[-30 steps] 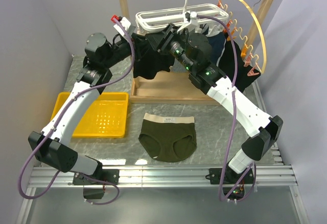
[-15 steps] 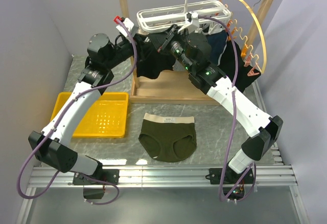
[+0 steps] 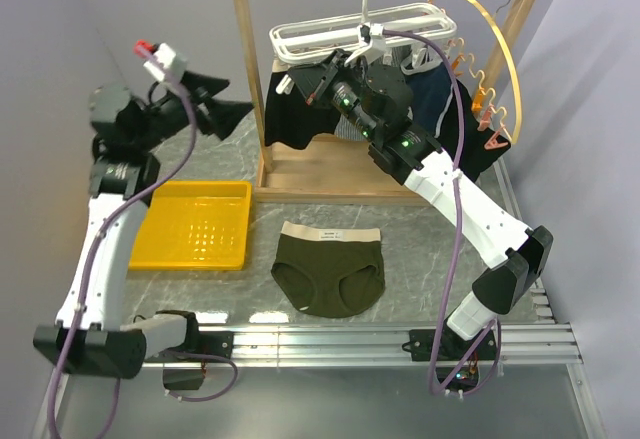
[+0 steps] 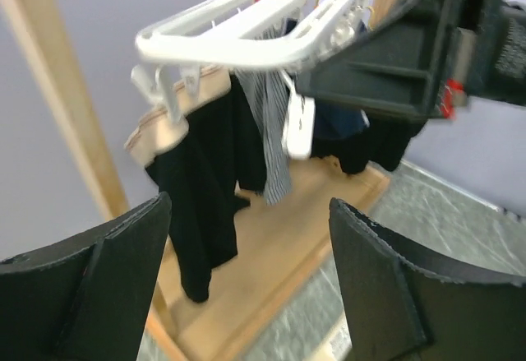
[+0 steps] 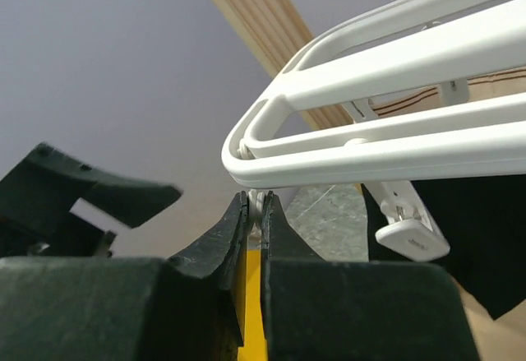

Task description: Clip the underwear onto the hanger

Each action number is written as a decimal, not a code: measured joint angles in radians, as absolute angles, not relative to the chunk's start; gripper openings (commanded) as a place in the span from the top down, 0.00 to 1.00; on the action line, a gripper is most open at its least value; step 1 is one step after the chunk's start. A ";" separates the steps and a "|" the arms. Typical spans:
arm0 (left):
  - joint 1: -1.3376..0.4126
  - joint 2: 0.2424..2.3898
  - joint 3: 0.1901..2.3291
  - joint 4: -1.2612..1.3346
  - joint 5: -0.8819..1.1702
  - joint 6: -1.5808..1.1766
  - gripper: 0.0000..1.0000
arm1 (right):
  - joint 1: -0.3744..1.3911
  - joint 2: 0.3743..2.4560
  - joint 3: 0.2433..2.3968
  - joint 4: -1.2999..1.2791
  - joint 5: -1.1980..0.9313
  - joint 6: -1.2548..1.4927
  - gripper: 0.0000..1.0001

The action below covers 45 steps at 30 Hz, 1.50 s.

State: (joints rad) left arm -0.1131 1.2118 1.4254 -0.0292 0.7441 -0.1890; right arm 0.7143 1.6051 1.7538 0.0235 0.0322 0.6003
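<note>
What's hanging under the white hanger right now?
White clips, a black garment, a striped one and a navy one. The right gripper, shut beside a clip, covers the rest.

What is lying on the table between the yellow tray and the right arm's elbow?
The underwear, spread flat on the table, seen in the top external view.

Left arm raised — left gripper (image 4: pixel 251 213) wide open; right gripper (image 5: pixel 255 203) high, pinched shut.
</note>
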 measured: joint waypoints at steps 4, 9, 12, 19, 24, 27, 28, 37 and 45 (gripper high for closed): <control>-0.018 1.125 1.357 -0.127 0.878 -0.177 0.25 | 0.710 1.605 1.748 0.036 0.022 0.577 1.00; -0.016 1.084 1.214 -0.313 0.911 -0.049 0.30 | 0.709 1.605 1.746 0.039 0.008 0.551 1.00; -0.036 1.082 1.077 -0.395 0.881 0.011 0.32 | 0.709 1.605 1.746 0.041 -0.001 0.541 1.00; -0.290 1.113 0.862 -0.424 0.695 0.000 0.32 | 0.708 1.605 1.746 0.041 -0.016 0.537 1.00; -0.375 1.227 0.814 -0.346 0.535 -0.126 0.24 | 0.708 1.605 1.746 0.040 -0.020 0.538 1.00; -0.380 1.320 0.811 -0.307 0.453 -0.207 0.15 | 0.708 1.605 1.746 0.040 -0.020 0.538 1.00; -0.380 1.347 0.811 -0.295 0.431 -0.230 0.13 | 0.708 1.605 1.746 0.041 -0.020 0.539 1.00; -0.481 1.444 0.816 -0.266 0.229 -0.392 0.13 | 0.708 1.605 1.746 0.041 -0.021 0.541 1.00; -0.659 1.471 0.881 -0.299 0.013 -0.545 0.13 | 0.707 1.602 1.740 0.041 -0.023 0.542 1.00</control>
State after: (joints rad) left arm -0.6590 1.4712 0.8814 -0.2993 0.0132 -0.5449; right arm 0.7071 1.6020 1.7401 0.0410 -0.0235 0.5415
